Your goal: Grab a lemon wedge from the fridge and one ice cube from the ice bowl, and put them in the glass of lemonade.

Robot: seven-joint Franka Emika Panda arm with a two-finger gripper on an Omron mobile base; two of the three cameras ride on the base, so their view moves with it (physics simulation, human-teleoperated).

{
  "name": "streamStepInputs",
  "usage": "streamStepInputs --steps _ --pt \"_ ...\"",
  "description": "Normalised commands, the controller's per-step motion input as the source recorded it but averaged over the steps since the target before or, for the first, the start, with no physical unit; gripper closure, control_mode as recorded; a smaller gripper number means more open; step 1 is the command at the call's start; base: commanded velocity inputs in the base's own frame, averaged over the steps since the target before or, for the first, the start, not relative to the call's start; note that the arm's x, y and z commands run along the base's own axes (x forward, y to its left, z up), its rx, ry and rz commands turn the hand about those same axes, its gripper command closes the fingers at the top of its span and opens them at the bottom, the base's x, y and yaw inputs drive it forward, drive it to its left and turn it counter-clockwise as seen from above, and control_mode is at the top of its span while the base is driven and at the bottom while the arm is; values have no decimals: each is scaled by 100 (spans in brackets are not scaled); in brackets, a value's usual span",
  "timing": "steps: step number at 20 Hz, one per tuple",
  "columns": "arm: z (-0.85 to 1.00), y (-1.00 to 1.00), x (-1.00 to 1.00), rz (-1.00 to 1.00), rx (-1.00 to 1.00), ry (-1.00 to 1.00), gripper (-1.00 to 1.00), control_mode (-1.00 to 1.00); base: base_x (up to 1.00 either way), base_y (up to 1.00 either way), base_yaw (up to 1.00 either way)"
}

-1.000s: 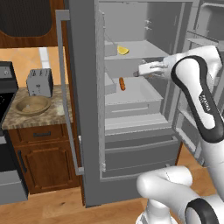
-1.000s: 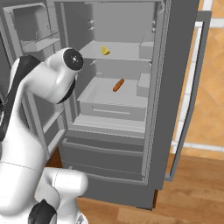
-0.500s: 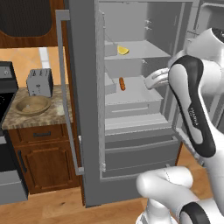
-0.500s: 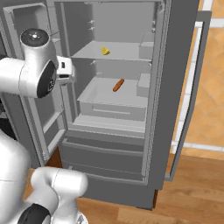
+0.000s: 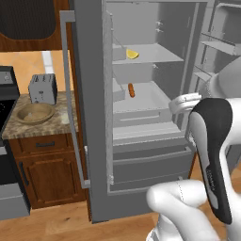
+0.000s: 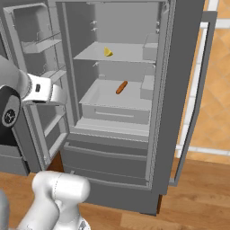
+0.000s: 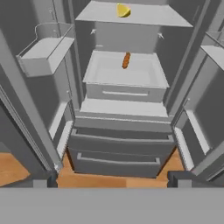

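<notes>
The lemon wedge [image 5: 132, 54] sits on the upper shelf [image 5: 155, 52] of the open fridge [image 5: 94, 117], towards the shelf's left side in your left base view; you can also pick it out at the top of the hand view [image 7: 123, 10] and in the right base view [image 6: 108, 52]. Below it an orange-brown sausage-shaped item [image 6: 121, 87] lies in the white drawer tray [image 6: 112, 99], well apart from the wedge. Both fridge doors stand wide open. Your gripper [image 7: 112, 178] hangs outside the fridge, facing the shelves from a distance, with its two fingertips [image 7: 40, 180] spread wide apart and nothing between them. To the left of the fridge, the wooden bowl [image 5: 34, 113] rests on the stone counter [image 5: 47, 123], just in front of the toaster [image 5: 42, 88].
</notes>
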Motion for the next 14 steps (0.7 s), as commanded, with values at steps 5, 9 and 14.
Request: streamStepInputs --steps 5,9,14 --pt "0 -5 -24 -7 0 -3 -100 -100 0 0 0" --pt "0 0 0 0 0 0 -100 -100 0 0 0" --pt "-2 -19 13 0 0 5 -100 -100 0 0 0"
